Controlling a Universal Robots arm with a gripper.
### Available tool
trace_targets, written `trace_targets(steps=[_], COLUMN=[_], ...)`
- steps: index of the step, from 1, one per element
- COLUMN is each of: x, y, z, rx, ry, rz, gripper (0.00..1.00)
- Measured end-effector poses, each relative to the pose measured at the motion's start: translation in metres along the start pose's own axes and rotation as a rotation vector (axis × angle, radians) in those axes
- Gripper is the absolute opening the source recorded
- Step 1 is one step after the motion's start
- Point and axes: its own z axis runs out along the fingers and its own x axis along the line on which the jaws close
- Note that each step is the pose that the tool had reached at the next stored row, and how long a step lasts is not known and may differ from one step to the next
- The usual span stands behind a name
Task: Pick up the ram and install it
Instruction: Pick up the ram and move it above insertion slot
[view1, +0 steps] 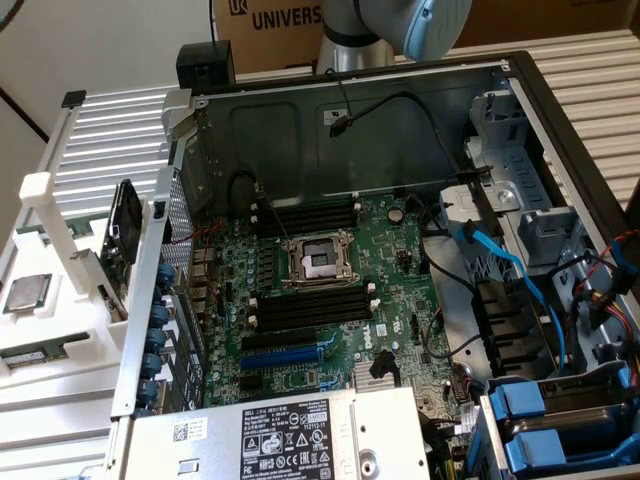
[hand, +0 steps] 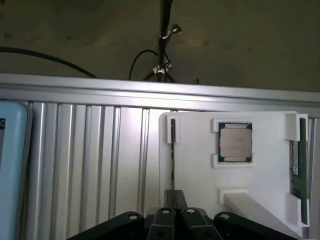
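Clenched, empty gripper (hand: 175, 196) at the white holder (hand: 197, 160).
The ram (hand: 299, 167) sits in a slot at the holder's edge, near the processor chip (hand: 235, 142); a cardboard box (view1: 285, 18) reads "UNIVERS".

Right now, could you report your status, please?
Gripper shut, holding nothing, above white plastic tray. Long green circuit-board ram seated in tray, untouched. Nothing blocking it.

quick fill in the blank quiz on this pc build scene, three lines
1. The claw is ___.
2. The ram rests in the ___ holder that also carries the processor chip.
3. The computer case stands ___, its motherboard exposed.
Missing words: shut; white; open.
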Motion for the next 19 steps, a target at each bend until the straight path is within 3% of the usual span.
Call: trace_targets(steps=[4,14,15,19], x=[0.001,0.001,0.001,0.001], y=[-0.0055,-0.0063,-0.0076,-0.0085], z=[0.0144,0.0365,0.0492,0.0522], rx=[0.0001,0.0001,0.0000,-0.0003], ry=[0.0000,0.0000,0.0000,0.0014], rz=[-0.002,-0.002,-0.002,-0.005], gripper=[0.11,0.11,0.11,0.11])
